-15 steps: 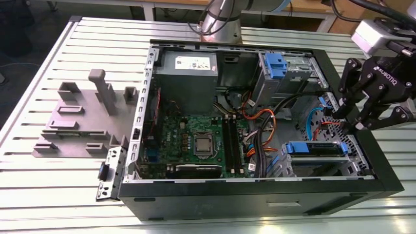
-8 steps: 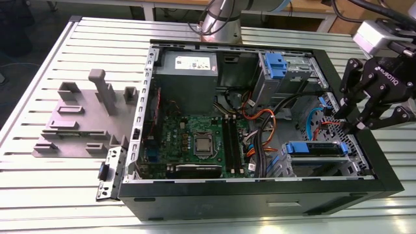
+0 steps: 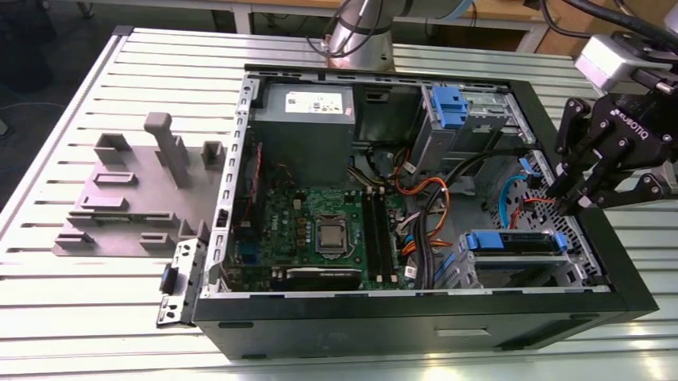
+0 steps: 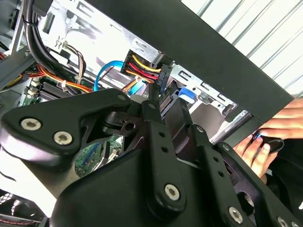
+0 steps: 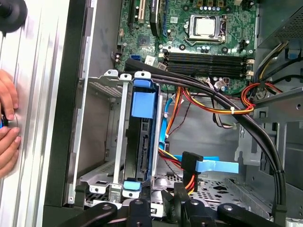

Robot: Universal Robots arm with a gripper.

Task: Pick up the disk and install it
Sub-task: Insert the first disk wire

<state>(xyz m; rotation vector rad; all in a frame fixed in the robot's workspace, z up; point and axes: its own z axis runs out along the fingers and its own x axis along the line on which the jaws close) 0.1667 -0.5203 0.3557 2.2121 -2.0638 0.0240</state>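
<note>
A robotics lab or workshop: an open computer case (image 3: pixel 424 313) lies on a slotted aluminium bench (image 3: pixel 85 294), the arm's base (image 3: pixel 360 36) bolted at its far edge, a grey fixture block (image 3: pixel 132 198) beside the case, wooden tables (image 3: pixel 498 16) behind

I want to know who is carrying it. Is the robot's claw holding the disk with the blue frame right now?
No. In the exterior view the gripper holds a cable at the computer case's edge, while the disk sits in its bay inside.

The scene holds 1 open computer case (image 3: pixel 424 317), 1 gripper (image 3: pixel 593 186) and 1 grey fixture (image 3: pixel 138 198). 1 disk (image 5: pixel 142 137) sits in the drive cage.
</note>
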